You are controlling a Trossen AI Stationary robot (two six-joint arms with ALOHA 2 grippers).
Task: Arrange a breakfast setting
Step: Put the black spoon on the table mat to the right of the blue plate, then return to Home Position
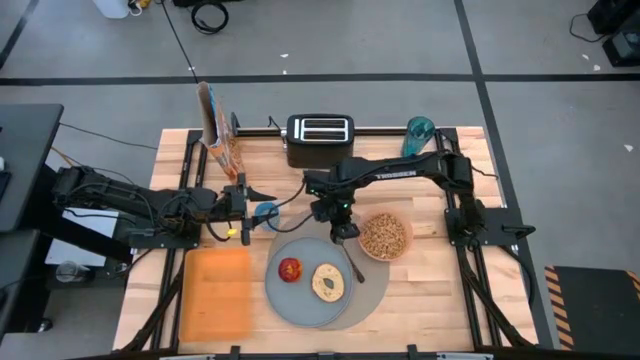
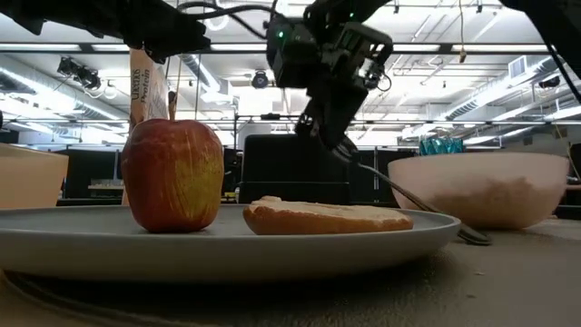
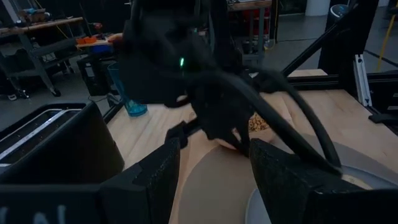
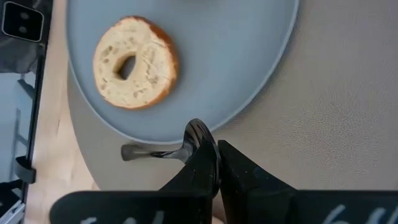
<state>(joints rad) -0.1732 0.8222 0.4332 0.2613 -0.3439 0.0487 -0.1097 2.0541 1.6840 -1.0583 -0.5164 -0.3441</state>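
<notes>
- Two foods already sit on the blue-grey plate (image 1: 303, 297): the red apple (image 1: 290, 269) and the bagel (image 1: 328, 282), side by side, with the plate resting on the large round grey mat (image 1: 372, 297).
- The translucent pink bowl (image 1: 385, 236), filled with cereal, stands at the mat's far right edge, just beside the plate.
- The metal spoon (image 4: 163, 151) is the piece in hand: the right gripper (image 4: 217, 163) has its fingers clamped together on the bowl end, and the spoon slants down so its handle end rests on the mat next to the plate's rim, between plate and pink bowl.
- Judging from this, the spoon is being laid down and only needs releasing.
- The small blue cup (image 1: 265, 213) is not yet in the setting; it sits on the bare wood behind the plate, just ahead of the left gripper (image 1: 243, 211).
- The left gripper's fingers (image 3: 283, 175) stand apart and hold nothing, so fetching the cup appears to be the remaining step.
</notes>
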